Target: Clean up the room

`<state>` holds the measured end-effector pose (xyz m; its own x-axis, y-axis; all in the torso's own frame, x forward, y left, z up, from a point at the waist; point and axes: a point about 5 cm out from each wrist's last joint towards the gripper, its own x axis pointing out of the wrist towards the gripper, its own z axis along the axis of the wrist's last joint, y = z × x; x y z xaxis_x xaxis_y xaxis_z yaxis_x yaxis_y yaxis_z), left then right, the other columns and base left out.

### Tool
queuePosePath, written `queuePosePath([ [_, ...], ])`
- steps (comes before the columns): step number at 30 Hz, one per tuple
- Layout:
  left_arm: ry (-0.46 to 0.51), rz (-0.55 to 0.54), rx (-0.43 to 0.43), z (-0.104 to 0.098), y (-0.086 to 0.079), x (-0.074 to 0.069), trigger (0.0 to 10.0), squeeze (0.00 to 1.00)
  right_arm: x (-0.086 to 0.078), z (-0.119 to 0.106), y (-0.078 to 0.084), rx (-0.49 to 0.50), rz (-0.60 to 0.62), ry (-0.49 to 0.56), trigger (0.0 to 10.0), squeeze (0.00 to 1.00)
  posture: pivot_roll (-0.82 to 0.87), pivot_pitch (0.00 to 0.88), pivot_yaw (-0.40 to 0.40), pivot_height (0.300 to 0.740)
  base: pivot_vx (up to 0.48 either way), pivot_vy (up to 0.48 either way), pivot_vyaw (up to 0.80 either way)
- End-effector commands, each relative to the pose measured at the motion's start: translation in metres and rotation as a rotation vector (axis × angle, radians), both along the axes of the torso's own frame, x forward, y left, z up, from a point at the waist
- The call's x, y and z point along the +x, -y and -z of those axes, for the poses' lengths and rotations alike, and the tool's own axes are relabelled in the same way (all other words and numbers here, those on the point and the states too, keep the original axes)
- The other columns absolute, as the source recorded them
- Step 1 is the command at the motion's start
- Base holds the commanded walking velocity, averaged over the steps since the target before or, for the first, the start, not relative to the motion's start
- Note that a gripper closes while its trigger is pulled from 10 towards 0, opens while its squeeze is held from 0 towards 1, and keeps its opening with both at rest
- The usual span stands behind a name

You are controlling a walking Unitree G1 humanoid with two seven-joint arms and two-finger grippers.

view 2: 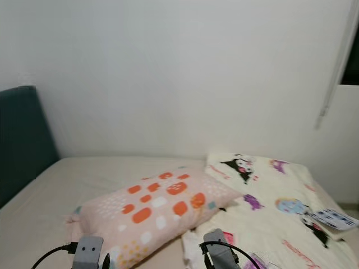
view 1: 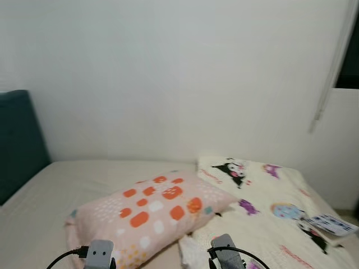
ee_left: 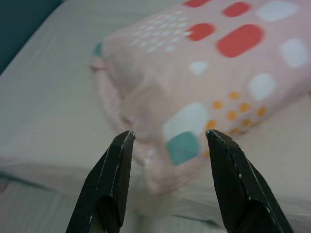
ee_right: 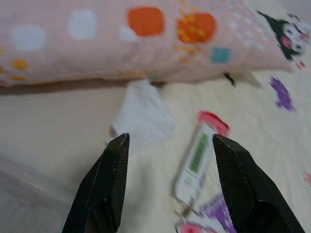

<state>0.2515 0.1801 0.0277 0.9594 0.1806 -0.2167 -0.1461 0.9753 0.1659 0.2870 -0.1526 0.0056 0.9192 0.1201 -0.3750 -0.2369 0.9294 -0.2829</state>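
Soft even indoor light; slight overall blur; wrist views softer, no glare.

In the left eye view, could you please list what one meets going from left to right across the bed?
Headboard → pillow → cartoon blanket → booklet.

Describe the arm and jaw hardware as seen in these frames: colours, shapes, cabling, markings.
In the head views, each wrist ends in a silver-grey rounded block with two small dark dots on its face; a thin black cable loops outward from each block. The left gripper and right gripper each carry two long matte-black fingers, broad at the base and tapering to blunt tips, with a faintly textured surface and pale worn edges. No lettering is readable.
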Motion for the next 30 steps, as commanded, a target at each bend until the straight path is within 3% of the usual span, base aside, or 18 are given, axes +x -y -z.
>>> queuePosePath([
  [1, -0.008, -0.002, 0.004, 0.0017, -0.0011, -0.0022, 10.0, 0.0, 0.0011, -0.0011, -0.0011, 0.001, -0.005, 0.003, 10.0, 0.0, -0.03, 0.021, -0.057, 0.74, 0.0, 0.0, 0.8],
  [19, -0.002, -0.006, 0.006, -0.0004, -0.0022, -0.0012, 10.0, 0.0, 0.0019, -0.0022, -0.0016, 0.009, 0.008, 0.012, 10.0, 0.0, -0.03, 0.026, -0.053, 0.74, 0.0, 0.0, 0.8],
  [30, 0.014, 0.006, 0.029, -0.0037, -0.0016, 0.0006, 10.0, 0.0, 0.0027, -0.0033, -0.0006, 0.041, 0.028, 0.016, 10.0, 0.0, -0.03, 0.028, -0.051, 0.74, 0.0, 0.0, 0.0],
])
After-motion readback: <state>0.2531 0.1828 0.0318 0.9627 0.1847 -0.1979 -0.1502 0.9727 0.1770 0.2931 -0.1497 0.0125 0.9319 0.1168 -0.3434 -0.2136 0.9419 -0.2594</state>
